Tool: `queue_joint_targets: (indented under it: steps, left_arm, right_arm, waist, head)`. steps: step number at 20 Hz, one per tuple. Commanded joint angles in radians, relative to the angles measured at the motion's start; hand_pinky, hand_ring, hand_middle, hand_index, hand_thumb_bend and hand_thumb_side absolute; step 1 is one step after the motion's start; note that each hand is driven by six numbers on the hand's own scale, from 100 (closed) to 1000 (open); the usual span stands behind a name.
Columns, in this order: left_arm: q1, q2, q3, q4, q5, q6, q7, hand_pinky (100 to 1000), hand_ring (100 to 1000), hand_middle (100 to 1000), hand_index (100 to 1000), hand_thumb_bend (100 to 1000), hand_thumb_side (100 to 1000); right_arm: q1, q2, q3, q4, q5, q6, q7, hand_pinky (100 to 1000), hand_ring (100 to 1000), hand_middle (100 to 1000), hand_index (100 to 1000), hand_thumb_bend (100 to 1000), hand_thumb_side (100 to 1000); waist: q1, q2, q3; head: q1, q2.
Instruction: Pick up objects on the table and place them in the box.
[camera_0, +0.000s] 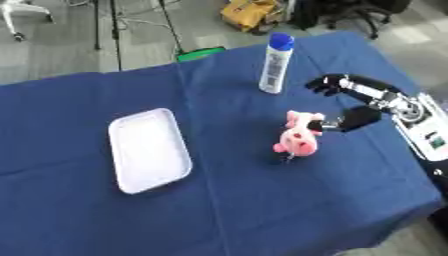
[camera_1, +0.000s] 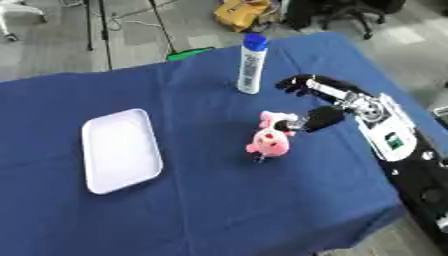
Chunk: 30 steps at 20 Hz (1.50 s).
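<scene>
A pink plush toy (camera_0: 298, 137) stands on the blue tablecloth, right of centre. My right hand (camera_0: 374, 99) comes in from the right edge and is open. Its thumb (camera_0: 350, 120) reaches to the toy's body and seems to touch it, while the fingers (camera_0: 325, 85) spread above the toy without closing on it. A tall white bottle with a blue cap (camera_0: 276, 62) stands upright behind the toy, just left of the fingers. A white rectangular tray (camera_0: 149, 150) lies at the left with nothing in it. My left hand does not show.
The blue cloth (camera_0: 262, 210) covers the whole table, whose right edge runs under my forearm and whose front edge is near the bottom right corner. A green object (camera_0: 201, 53) lies at the far edge. Chairs, stands and a yellow bag are on the floor beyond.
</scene>
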Motion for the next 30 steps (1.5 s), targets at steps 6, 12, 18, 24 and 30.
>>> queue_joint_targets:
  steps: [6, 12, 18, 24, 30]
  left_arm:
    - [-0.009, 0.018, 0.002, -0.011, -0.002, -0.001, -0.006, 784, 741, 733, 785, 515, 913]
    - [-0.009, 0.017, 0.002, -0.011, -0.001, -0.001, -0.006, 784, 740, 732, 786, 514, 913]
    - [-0.009, 0.016, 0.002, -0.012, -0.001, -0.001, -0.007, 784, 740, 732, 786, 514, 913]
    - [-0.009, 0.016, 0.002, -0.013, -0.001, -0.001, -0.006, 784, 740, 733, 785, 514, 913]
    - [-0.009, 0.015, 0.002, -0.013, 0.0, -0.001, -0.006, 784, 740, 733, 786, 512, 915]
  right_arm:
    - [-0.02, 0.005, 0.025, 0.043, 0.045, -0.019, 0.064, 893, 918, 888, 936, 643, 395]
    - [-0.021, 0.02, 0.041, 0.073, 0.079, -0.032, 0.091, 889, 913, 883, 932, 641, 392]
    - [-0.025, 0.031, 0.049, 0.095, 0.128, -0.046, 0.106, 883, 900, 876, 923, 643, 385]
    - [-0.022, 0.034, 0.062, 0.089, 0.168, -0.064, 0.125, 865, 871, 852, 896, 633, 374]
    - [-0.021, 0.034, 0.072, 0.062, 0.251, -0.087, 0.104, 690, 719, 712, 760, 593, 290]
  waist:
    - [-0.009, -0.046, 0.001]
    - [-0.008, -0.046, 0.001]
    - [-0.006, -0.046, 0.001]
    - [-0.006, -0.046, 0.002]
    - [-0.006, -0.046, 0.002]
  head:
    - [-0.007, 0.0]
    - [-0.01, 0.0]
    - [-0.013, 0.0]
    - [-0.015, 0.001]
    - [-0.017, 0.002]
